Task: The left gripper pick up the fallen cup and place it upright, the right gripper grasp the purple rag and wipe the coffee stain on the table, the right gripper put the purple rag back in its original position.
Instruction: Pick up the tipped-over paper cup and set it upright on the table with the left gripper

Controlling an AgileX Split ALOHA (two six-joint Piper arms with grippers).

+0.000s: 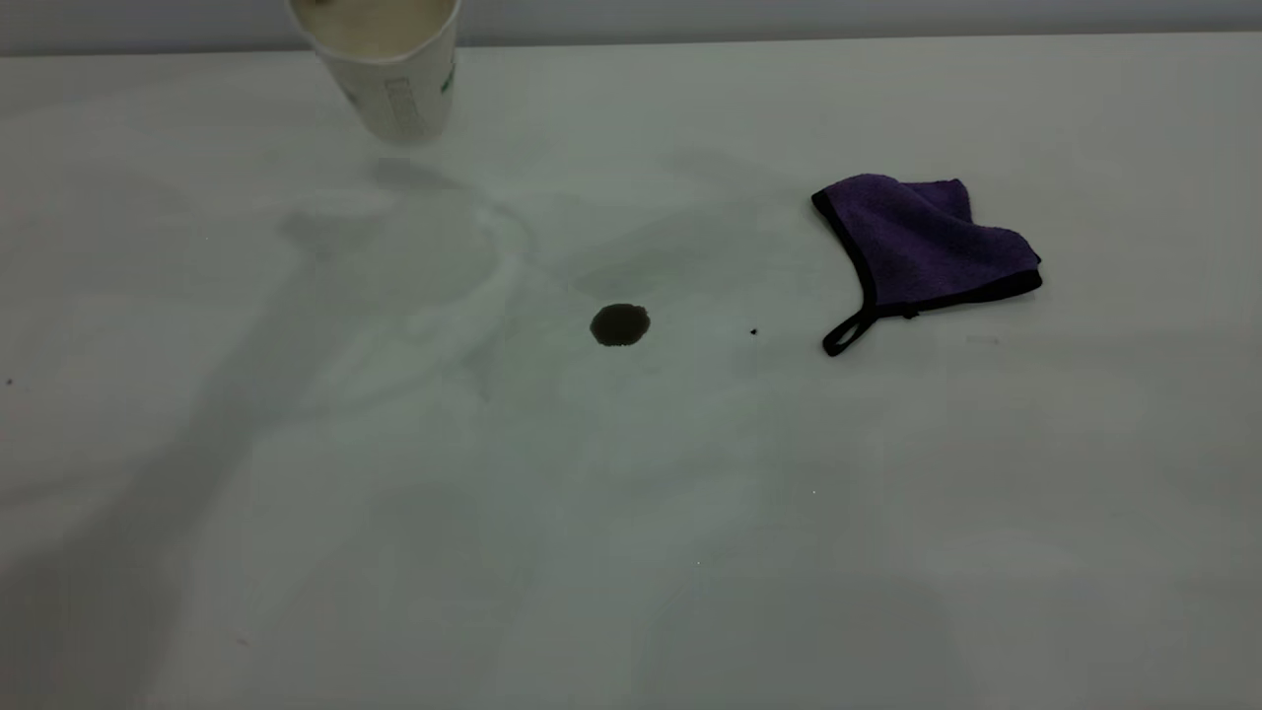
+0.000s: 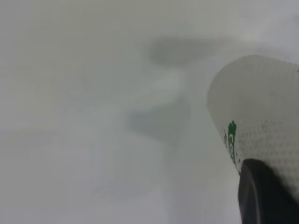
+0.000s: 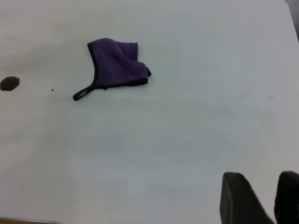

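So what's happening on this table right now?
The left gripper is holding the cup in the air at the far left of the table, mouth up and tilted. The coffee stain is not yet wiped. The purple rag lies untouched to its right. The right gripper hangs well short of the rag, holding nothing.

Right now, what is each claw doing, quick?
Left claw: holding the cup in the air above the table.
Right claw: open, empty, away from the purple rag.
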